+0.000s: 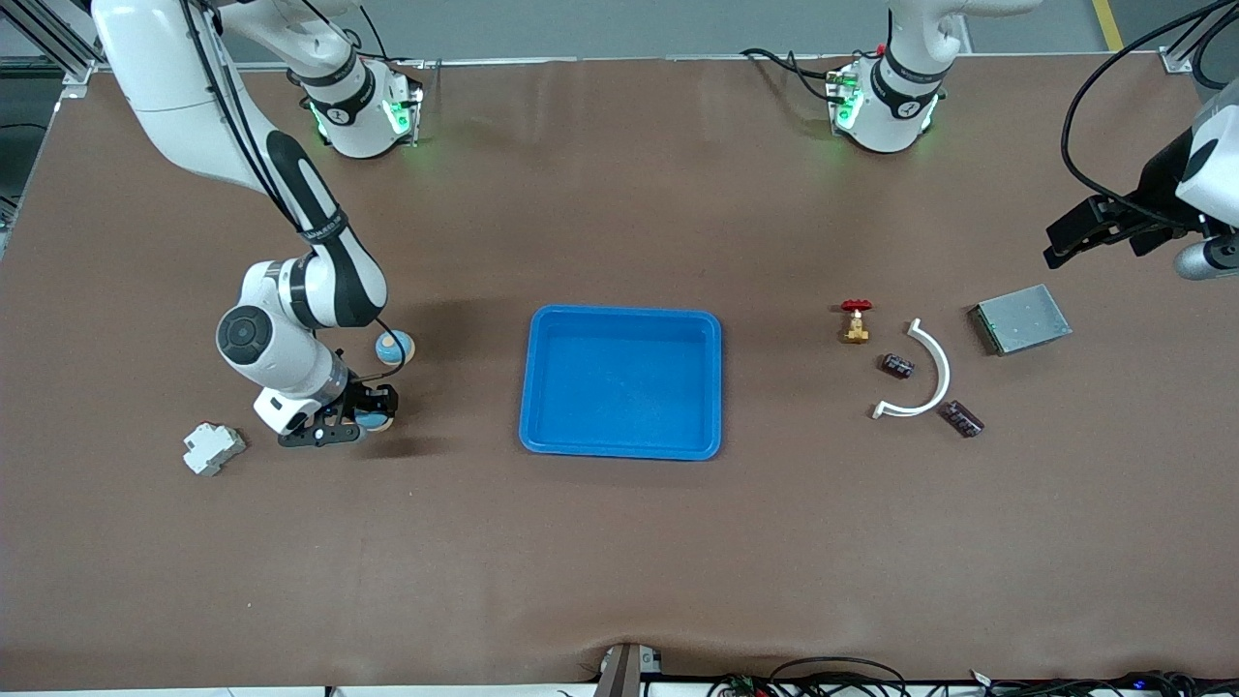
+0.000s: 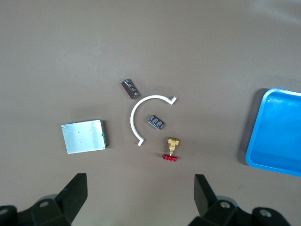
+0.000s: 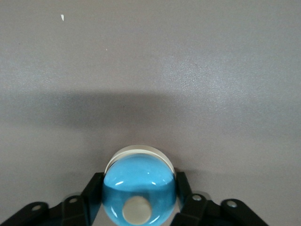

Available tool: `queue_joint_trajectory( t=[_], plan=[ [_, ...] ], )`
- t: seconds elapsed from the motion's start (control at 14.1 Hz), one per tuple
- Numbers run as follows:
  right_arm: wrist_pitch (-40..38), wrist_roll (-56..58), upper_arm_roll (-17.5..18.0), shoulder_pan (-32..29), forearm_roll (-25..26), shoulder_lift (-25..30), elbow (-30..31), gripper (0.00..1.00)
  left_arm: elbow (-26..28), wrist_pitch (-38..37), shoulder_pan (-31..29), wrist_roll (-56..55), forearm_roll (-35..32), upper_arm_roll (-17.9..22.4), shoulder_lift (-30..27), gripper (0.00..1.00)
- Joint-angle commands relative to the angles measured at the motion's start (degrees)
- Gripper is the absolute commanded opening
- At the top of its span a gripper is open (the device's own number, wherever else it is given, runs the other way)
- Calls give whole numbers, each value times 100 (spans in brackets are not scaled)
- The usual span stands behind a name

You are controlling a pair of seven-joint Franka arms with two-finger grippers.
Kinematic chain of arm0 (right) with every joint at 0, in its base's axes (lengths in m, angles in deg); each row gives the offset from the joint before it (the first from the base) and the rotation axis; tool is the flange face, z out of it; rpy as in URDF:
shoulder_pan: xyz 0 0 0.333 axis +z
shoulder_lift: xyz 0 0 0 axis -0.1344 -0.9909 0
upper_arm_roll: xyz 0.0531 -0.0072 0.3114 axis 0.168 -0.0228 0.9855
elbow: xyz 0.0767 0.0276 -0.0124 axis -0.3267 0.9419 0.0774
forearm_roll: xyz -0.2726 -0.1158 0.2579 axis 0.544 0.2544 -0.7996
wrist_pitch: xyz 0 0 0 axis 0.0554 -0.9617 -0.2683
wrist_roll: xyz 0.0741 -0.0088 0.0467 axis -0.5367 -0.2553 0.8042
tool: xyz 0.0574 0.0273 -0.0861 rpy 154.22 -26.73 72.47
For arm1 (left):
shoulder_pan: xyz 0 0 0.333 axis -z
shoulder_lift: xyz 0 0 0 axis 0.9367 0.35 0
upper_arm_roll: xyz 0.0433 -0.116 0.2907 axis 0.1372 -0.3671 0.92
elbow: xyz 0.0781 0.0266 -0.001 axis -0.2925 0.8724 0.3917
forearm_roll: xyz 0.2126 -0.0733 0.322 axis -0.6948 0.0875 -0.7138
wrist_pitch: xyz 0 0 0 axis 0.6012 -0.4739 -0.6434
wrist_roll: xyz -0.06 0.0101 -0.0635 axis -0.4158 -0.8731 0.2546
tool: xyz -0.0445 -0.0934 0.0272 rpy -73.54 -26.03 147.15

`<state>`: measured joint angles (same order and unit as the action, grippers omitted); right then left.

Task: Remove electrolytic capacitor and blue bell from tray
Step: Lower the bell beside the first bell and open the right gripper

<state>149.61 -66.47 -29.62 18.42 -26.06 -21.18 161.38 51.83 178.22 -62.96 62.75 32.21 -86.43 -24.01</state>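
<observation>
- The right gripper [image 1: 363, 414] is low at the table, toward the right arm's end, and its jaws hug a blue bell [image 3: 139, 189] on both sides.
- A second blue bell [image 1: 394, 347] sits on the table close by, farther from the front camera.
- A small white block [image 1: 214, 448] lies just beside the gripper, toward the table's end.
- A blue tray [image 1: 621, 381] sits in the middle of the table, and there is one of it.
- The left gripper [image 2: 141, 197] waits up in the air over the left arm's end, with its jaws spread wide and nothing in them.
- Two dark capacitors lie toward the left arm's end: one capacitor [image 1: 897, 365] sits inside the curve of a white arc [image 1: 927, 373], and the other capacitor [image 1: 963, 418] lies just outside it, nearer the front camera.
- The arc curls between the two capacitors and lies close to both.
- A small valve [image 1: 855, 321] with a red top stands near the arc, on the tray's side.
- One grey flat box [image 1: 1021, 318] lies beside the arc, toward the table's end.
- Count: two bells, two capacitors, one arc, one valve, one box, one block.
</observation>
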Motion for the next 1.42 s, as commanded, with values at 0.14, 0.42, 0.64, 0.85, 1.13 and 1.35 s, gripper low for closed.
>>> queue_joint_trajectory(
  t=[0.14, 0.42, 0.64, 0.85, 1.13, 1.35],
  plan=[
    [4, 67, 102, -111, -186, -35, -43, 100, -54, -77, -13, 58, 7, -19, -38, 100],
    [-617, 85, 94, -103, -186, 202, -235, 100, -71, -95, 4, 58, 7, -19, -56, 100],
    [-1436, 50, 94, -111, -177, 299, -657, 100, -264, -95, -40, 119, 7, -1, -38, 100],
    [-1464, 120, 76, -120, -168, 387, -720, 100, -265, -95, -48, 155, 7, 25, 6, 100],
    [-1761, 129, 50, -120, -98, 703, -842, 100, -361, -112, -49, 172, 16, 157, -55, 100],
    [-2753, 137, 41, -243, -54, 905, -1263, 100, -353, -191, -40, 146, -1, 139, -56, 100]
  ],
)
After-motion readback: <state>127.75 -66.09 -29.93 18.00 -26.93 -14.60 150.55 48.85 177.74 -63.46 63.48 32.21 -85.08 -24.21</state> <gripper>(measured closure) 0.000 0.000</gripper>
